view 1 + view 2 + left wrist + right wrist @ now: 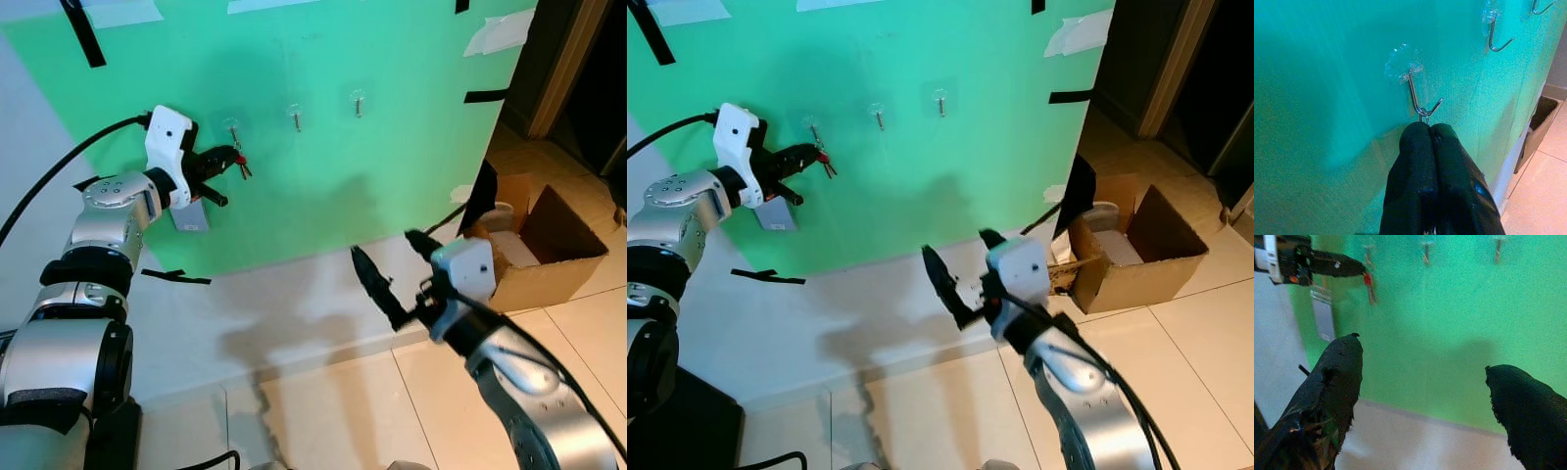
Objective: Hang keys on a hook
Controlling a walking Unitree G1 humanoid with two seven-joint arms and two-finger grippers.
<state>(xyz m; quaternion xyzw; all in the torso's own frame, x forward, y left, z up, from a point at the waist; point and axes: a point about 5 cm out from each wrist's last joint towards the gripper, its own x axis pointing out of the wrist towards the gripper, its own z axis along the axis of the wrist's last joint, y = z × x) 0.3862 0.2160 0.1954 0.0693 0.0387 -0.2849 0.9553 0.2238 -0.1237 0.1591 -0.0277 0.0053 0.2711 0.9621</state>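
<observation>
Three small metal hooks sit in a row on the green wall panel (392, 147): a left hook (233, 129), a middle hook (296, 117) and a right hook (359, 101). My left gripper (233, 157) is raised to the left hook and shut on the keys (242, 167), which carry a red tag. In the left wrist view the key ring (1423, 114) sits at the bend of the hook (1417, 93), just beyond my closed fingertips (1420, 134). My right gripper (384, 244) hangs lower in front of the wall, open and holding nothing.
An open cardboard box (554, 245) stands on the tiled floor at the right, beside a dark doorway (588, 88). A grey plate (190, 217) is fixed to the wall below my left wrist. Black tape strips (176, 277) hold the panel.
</observation>
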